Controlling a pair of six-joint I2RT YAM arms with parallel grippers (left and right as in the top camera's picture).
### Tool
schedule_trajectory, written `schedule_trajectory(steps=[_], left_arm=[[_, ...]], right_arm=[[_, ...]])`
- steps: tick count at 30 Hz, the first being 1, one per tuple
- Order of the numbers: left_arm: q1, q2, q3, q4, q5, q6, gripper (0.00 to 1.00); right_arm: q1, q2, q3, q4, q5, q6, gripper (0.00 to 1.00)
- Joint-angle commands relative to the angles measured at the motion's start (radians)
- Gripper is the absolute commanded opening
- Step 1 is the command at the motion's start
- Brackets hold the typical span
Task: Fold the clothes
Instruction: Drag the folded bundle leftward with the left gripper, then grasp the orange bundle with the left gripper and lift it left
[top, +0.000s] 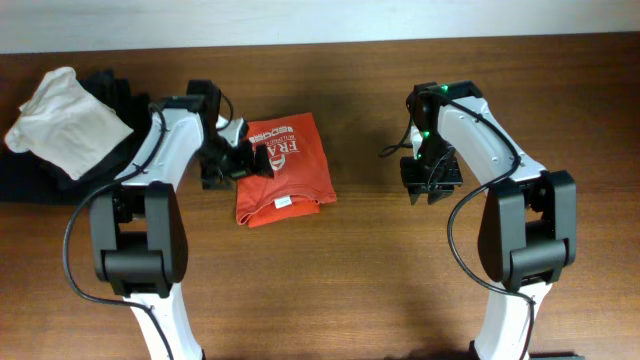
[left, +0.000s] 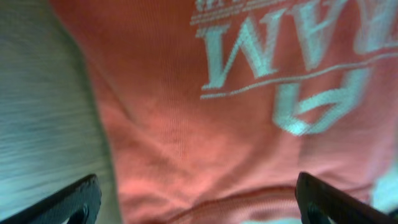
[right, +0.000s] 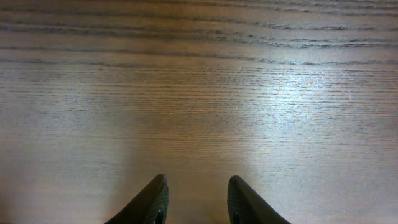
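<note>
Orange-red short-sleeved cotton T-shirt (top: 290, 180) w/ white printed lettering lies folded into a rough rectangle on the brown wood-grain bench (top: 360, 280), a bit left of ctr. Its long axis runs far-to-near across the bench, tilted slightly. Print faces up on the far half. In the overhead view the letters lie right way up. A small white tag shows toward the near end. Near edge is rumpled, layers not quite square.

Left hand (top: 248, 160) sits at the shirt's left edge, approx mid-length, pointing in toward the cloth. In the left wrist view its dark fingers (left: 78, 199) stand wide apart at the two bottom corners. The shirt fills most of that frame beneath them, w/ letters upside down and blurred. Nothing is pinched btwn them, so the hand is released. A strip of bench shows along the left side of that view.

Right hand (top: 430, 188) hangs over bare bench to the right, well apart from the shirt. In the right wrist view its two dark fingers (right: 155, 202) are partly apart w/ only wood grain btwn them, so it is holding nothing.

Plain white cloth garment (top: 65, 120) is bundled at the far-left corner, resting on black garments (top: 25, 175), well apart from the shirt.
</note>
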Motion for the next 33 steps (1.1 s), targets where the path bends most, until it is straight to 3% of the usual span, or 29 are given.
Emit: schedule_trajectory(steps=[1, 4, 6, 11, 12, 13, 17, 22, 28, 33], left_arm=[[-0.003, 0.004, -0.148, 0.107, 0.134, 0.005, 0.99], [-0.023, 0.005, -0.279, 0.24, 0.247, 0.005, 0.99], [-0.04, 0.005, -0.338, 0.305, 0.318, 0.005, 0.92], [-0.052, 0.004, -0.36, 0.37, 0.347, 0.003, 0.32], [-0.048, 0.004, -0.357, 0.373, 0.343, 0.004, 0.16], [-0.044, 0.004, -0.355, 0.377, 0.341, 0.003, 0.08], [0.007, 0.004, -0.32, 0.372, 0.336, -0.004, 0.11], [0.016, 0.004, -0.317, 0.345, 0.352, -0.019, 0.45], [0.023, 0.002, -0.315, 0.408, 0.415, -0.049, 0.52], [0.013, 0.003, -0.317, 0.476, 0.453, -0.256, 0.65]], right_arm=[[-0.008, -0.026, 0.015, -0.002, 0.016, -0.006, 0.36], [-0.008, -0.026, 0.015, -0.002, 0.016, -0.006, 0.36], [-0.008, -0.026, 0.015, -0.002, 0.015, -0.006, 0.36], [-0.008, -0.026, 0.015, -0.003, 0.015, -0.006, 0.36], [-0.008, -0.026, 0.015, -0.003, 0.016, -0.006, 0.36], [-0.008, -0.026, 0.015, -0.003, 0.016, -0.006, 0.36], [-0.008, -0.026, 0.015, -0.003, 0.015, -0.006, 0.36], [-0.008, -0.026, 0.015, -0.003, 0.016, -0.006, 0.36], [-0.008, -0.026, 0.015, -0.004, 0.015, -0.006, 0.36], [-0.008, -0.026, 0.015, -0.004, 0.015, -0.006, 0.36]])
